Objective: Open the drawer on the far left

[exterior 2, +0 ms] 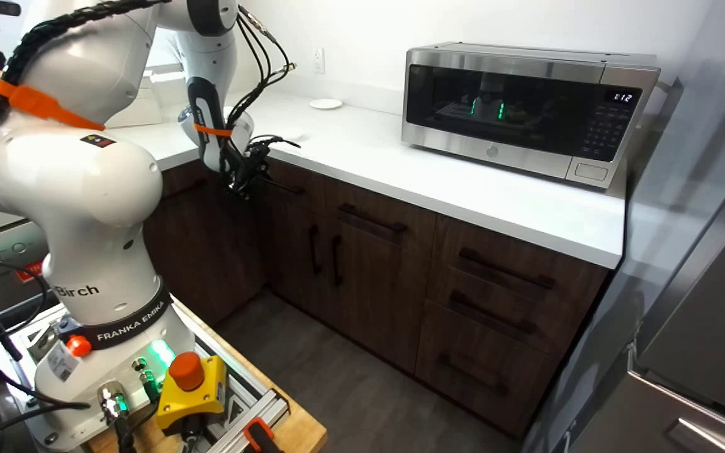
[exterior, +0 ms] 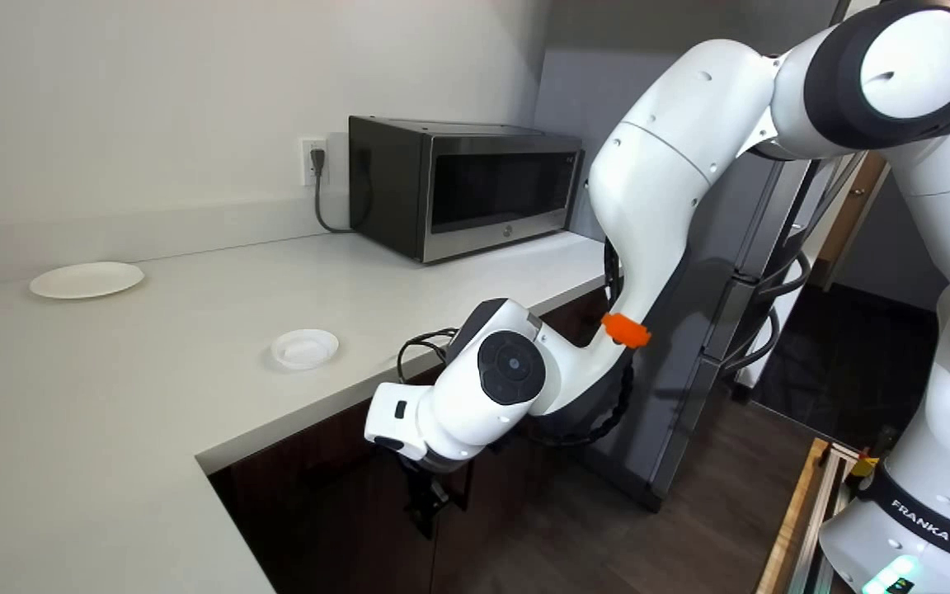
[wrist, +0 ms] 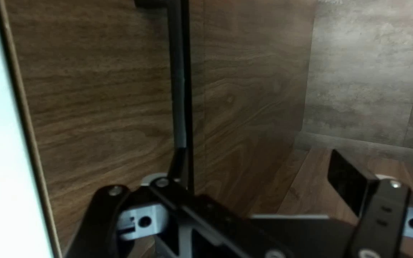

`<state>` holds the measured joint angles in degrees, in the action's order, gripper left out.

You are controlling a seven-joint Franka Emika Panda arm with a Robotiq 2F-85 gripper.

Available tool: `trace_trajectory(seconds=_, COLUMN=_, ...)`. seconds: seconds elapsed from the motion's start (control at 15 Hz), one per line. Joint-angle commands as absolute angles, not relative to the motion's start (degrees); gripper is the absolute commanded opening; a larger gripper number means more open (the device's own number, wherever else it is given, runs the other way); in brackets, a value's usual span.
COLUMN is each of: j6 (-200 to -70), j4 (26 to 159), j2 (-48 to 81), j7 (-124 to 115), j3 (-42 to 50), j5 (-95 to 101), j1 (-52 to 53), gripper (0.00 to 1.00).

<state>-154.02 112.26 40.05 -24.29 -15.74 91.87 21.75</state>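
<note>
The drawer (exterior 2: 309,178) at the left of the row has a dark brown wood front and looks shut; its pale interior is not visible. In the wrist view the wood front (wrist: 95,89) fills the left, with a dark bar handle (wrist: 178,89) along it. My gripper (wrist: 264,170) is open with nothing between its fingers. Its left finger overlaps the lower end of the handle in this view; I cannot tell whether it touches. The right finger is well apart from the handle. In both exterior views the gripper (exterior: 439,505) (exterior 2: 243,181) hangs just below the countertop edge, in front of the dark fronts.
The white countertop (exterior: 219,346) overhangs the fronts. It holds a microwave (exterior 2: 513,107), a plate (exterior: 87,280) and a small dish (exterior: 304,349). Other drawer fronts (exterior 2: 394,242) and cabinet doors with bar handles (exterior 2: 299,251) lie alongside. A fridge (exterior: 689,330) stands beyond the microwave.
</note>
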Motion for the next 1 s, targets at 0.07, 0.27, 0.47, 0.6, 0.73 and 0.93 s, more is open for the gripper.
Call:
trace_trajectory(seconds=0.07, j6=-154.39, j4=108.98, j2=42.62, j7=-26.49, j3=-15.24, j5=94.24, j1=22.18, gripper=1.0)
trace_trajectory(seconds=0.27, j6=-153.57, j4=107.55, j2=44.37, j7=-24.14, j3=-15.86, j5=91.96, j1=21.63, gripper=1.0)
trace_trajectory(seconds=0.47, j6=-153.43, j4=106.42, j2=45.97, j7=-23.66, j3=-15.7, j5=91.63, j1=21.51, gripper=1.0)
trace_trajectory(seconds=0.6, j6=-153.3, j4=106.32, j2=45.87, j7=-23.32, j3=-15.8, j5=91.01, j1=21.3, gripper=1.0)
trace_trajectory(seconds=0.73, j6=-152.95, j4=107.62, j2=44.96, j7=-22.22, j3=-16.24, j5=88.85, j1=21.04, gripper=1.0)
trace_trajectory(seconds=0.93, j6=-152.65, j4=109.66, j2=43.46, j7=-20.17, j3=-16.5, j5=85.46, j1=20.96, gripper=1.0)
